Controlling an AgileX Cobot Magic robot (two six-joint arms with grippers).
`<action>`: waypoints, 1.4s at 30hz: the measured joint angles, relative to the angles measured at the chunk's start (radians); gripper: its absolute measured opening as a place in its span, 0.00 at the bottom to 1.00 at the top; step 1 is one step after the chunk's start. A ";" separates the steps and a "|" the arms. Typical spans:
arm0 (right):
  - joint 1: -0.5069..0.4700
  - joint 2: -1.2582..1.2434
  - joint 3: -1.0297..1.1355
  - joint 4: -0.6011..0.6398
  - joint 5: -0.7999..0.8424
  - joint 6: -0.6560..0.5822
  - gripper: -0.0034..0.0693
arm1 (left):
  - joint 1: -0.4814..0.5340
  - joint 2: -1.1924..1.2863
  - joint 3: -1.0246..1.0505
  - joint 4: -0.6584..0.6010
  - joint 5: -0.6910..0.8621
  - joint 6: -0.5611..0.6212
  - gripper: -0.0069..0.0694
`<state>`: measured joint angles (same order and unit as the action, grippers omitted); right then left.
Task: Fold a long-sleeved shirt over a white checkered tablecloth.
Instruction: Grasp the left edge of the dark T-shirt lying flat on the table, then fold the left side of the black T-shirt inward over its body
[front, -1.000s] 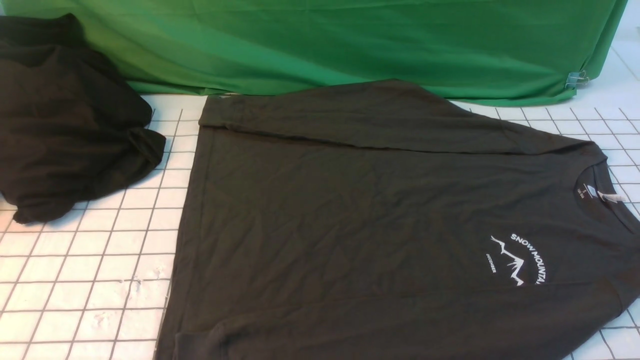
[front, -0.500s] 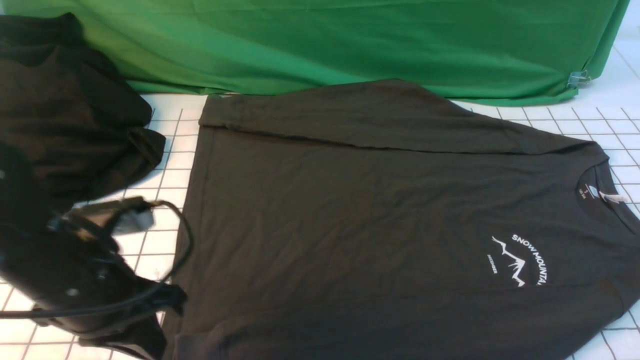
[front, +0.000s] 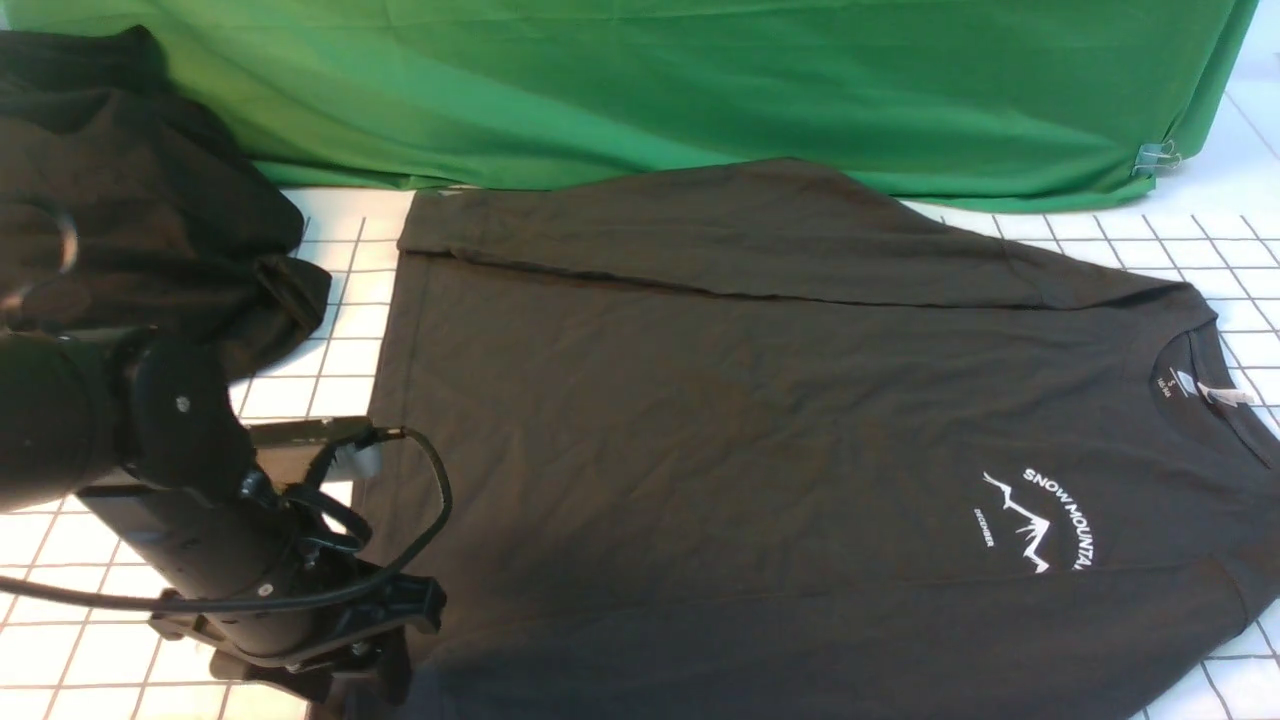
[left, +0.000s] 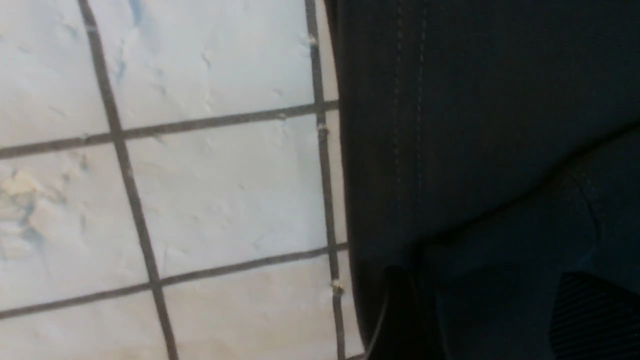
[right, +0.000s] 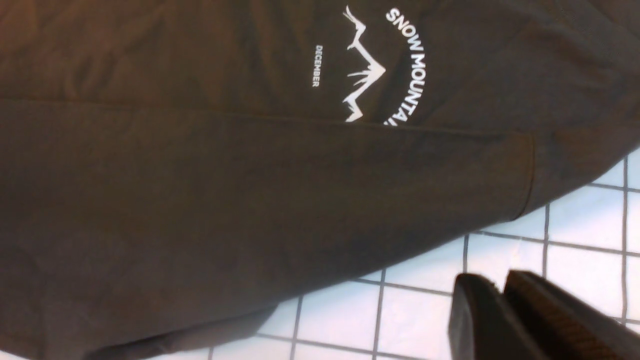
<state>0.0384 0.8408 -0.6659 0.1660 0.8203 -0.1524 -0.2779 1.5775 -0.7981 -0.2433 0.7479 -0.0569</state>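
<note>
A staged lab bench is suggested: a green fabric sheet (front: 700, 90) is hung behind the white checkered tablecloth (front: 1150, 240), fastened with a binder clip (front: 1155, 157).

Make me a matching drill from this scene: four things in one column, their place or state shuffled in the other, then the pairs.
Column one
1. long-sleeved shirt
2. black cloth heap
3. green sheet
4. right pincer

Column two
a. hangs along the far edge
b. shut, over the checkered tablecloth
c. spread flat, mountain print facing up
d. bunched at the far left

Pairs: 1-c, 2-d, 3-a, 4-b
</note>
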 joint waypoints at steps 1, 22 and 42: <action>0.000 0.000 0.000 0.000 0.000 0.000 0.15 | 0.000 0.008 0.000 -0.006 -0.007 0.000 0.59; 0.000 0.000 0.000 0.000 -0.002 0.000 0.21 | 0.000 -0.075 -0.065 -0.067 0.078 -0.014 0.11; 0.000 0.000 0.000 0.000 0.010 0.000 0.27 | 0.141 0.252 -0.672 -0.014 0.111 -0.100 0.12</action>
<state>0.0384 0.8408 -0.6659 0.1660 0.8302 -0.1524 -0.1365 1.8295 -1.4705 -0.2571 0.8589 -0.1568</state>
